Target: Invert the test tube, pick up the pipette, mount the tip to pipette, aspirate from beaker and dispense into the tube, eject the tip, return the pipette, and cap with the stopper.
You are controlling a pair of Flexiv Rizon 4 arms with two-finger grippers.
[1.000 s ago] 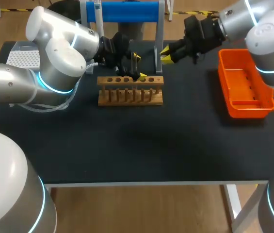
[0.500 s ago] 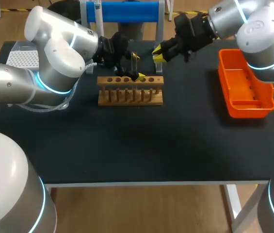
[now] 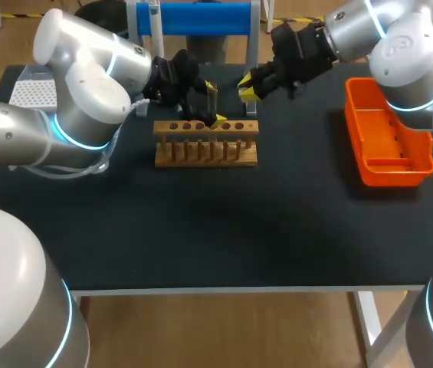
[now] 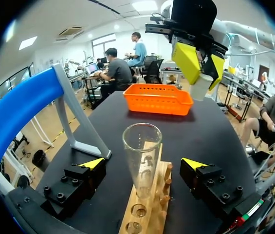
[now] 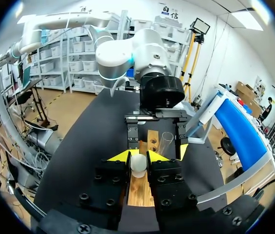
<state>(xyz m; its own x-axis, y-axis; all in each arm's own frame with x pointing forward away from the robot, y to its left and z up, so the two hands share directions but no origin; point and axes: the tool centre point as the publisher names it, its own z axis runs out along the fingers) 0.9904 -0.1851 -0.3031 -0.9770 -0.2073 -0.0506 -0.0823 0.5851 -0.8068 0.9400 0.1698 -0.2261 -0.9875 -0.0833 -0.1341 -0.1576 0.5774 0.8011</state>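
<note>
The test tube (image 4: 142, 146) is clear glass and looks empty. It stands upright with its open mouth upward in a hole of the wooden rack (image 3: 205, 146), near the middle of the rack. The rack is a pale wood block with a row of round holes along its top and short pegs down its side, and it lies on the black table (image 3: 201, 222) just in front of the blue-barred stand (image 3: 193, 17). The other holes that we can see hold nothing.

Our left gripper (image 4: 143, 164) hangs over the rack with its fingers spread wide. The tube rises between the yellow tips, and there is a gap on each side, so neither finger touches the glass.

Our right gripper (image 5: 138, 156) hovers just beyond the tube, a little above its mouth and clear of it. Its fingers are closed narrowly on the stopper (image 5: 138, 165), a small whitish plug pinched from both sides with its lower end poking out below the tips.

The orange bin (image 3: 396, 175) sits on the table's right side, well apart from the rack, and nothing lies in it
</note>
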